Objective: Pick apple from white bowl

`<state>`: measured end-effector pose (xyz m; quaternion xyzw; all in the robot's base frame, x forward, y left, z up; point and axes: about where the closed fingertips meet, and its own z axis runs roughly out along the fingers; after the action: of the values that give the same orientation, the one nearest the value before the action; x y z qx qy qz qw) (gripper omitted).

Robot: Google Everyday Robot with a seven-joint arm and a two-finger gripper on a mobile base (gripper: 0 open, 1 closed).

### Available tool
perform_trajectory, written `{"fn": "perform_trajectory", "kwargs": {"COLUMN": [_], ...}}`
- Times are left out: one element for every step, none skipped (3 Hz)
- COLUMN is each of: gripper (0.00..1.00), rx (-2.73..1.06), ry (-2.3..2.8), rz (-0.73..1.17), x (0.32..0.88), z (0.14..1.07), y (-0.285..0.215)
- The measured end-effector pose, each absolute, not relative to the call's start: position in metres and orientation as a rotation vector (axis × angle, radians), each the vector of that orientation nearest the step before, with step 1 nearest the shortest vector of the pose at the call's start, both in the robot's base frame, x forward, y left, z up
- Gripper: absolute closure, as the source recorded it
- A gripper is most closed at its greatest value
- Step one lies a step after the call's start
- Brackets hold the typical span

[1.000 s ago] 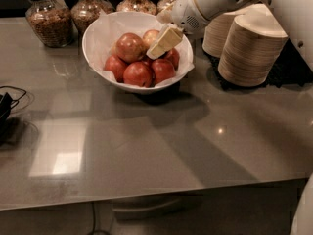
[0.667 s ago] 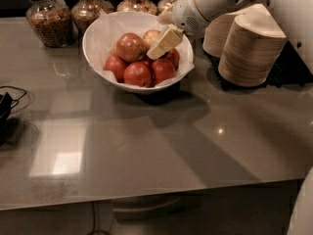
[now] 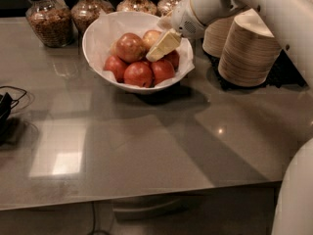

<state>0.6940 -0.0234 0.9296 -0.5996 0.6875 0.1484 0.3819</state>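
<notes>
Grey, glossy countertop (image 3: 146,151) runs across the scene, with the robot's white arm (image 3: 254,6) reaching in from the upper right. Its cream-coloured gripper (image 3: 159,49) is angled down into the large, glossy white bowl with the uneven rim (image 3: 98,31), over the fruit on the bowl's right side. It is partly open, not clenched on anything.

The pale, yellowish-tan apple with a pink blush (image 3: 152,36) sits in the bowl just behind the gripper and seems to be touching it, though the overlap makes that hard to judge. Left of the gripper lies a bigger red apple with yellow patches (image 3: 129,47). Darker red apples (image 3: 138,74) crowd below and around it.

Beyond the gripper stand glass jars of brownish dry food (image 3: 49,21). To its right rise stacked tan paper bowls (image 3: 249,53). Far to its left, a black cable (image 3: 11,104) lies on the counter.
</notes>
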Motion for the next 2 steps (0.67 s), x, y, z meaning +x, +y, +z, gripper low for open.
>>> {"fn": "perform_trajectory", "kwargs": {"gripper": [0.29,0.47], "rx": [-1.536,-1.536], "ry": [1.752,1.752], "rz": [0.381,0.381], "x": [0.6981,0.6982], "z": [0.9291,0.9291], "y": [-0.0188,-0.0187]}}
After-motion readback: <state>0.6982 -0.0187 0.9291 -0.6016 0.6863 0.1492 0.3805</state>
